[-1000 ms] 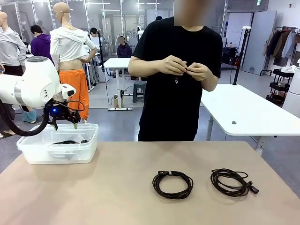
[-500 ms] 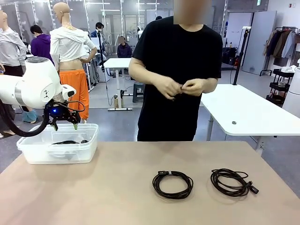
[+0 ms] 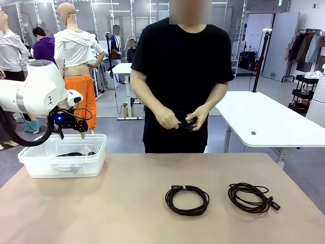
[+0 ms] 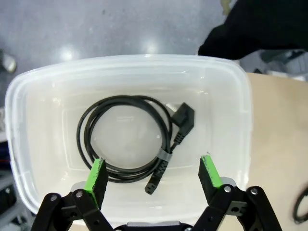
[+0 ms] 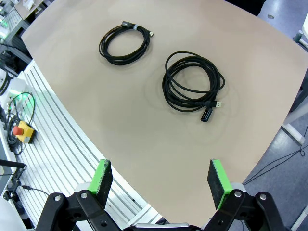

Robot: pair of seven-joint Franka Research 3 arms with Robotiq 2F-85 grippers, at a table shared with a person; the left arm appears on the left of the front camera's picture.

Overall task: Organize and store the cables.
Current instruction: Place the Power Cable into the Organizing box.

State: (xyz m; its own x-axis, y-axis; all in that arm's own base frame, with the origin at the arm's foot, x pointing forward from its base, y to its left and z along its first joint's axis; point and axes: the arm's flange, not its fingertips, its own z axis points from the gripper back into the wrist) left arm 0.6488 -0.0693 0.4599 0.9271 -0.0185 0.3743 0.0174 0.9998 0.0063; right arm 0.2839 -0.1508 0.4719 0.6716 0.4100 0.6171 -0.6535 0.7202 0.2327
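Note:
Two coiled black cables lie on the tan table, one at the middle (image 3: 187,200) and one to its right (image 3: 251,197). In the right wrist view they show as the smaller coil (image 5: 125,42) and the looser coil (image 5: 192,82). A third cable (image 4: 125,139) rests inside the clear plastic bin (image 4: 240,96) at the table's far left (image 3: 61,161). My left gripper (image 3: 71,134) hangs open just above that bin, nothing between its fingers (image 4: 153,173). High over the table's near edge my right gripper (image 5: 159,180) is open and holds nothing. The person's hands hold another black cable (image 3: 185,122) at waist height.
The person stands at the far side of the table (image 3: 127,203), between the bin and the two loose coils. A white table (image 3: 264,122) stands behind at the right. In the right wrist view, a slatted metal platform (image 5: 57,144) lies beside the table's edge.
The person's hands have come down from chest height to the waist with the black cable. Neither arm has moved, and the coils on the table lie as before.

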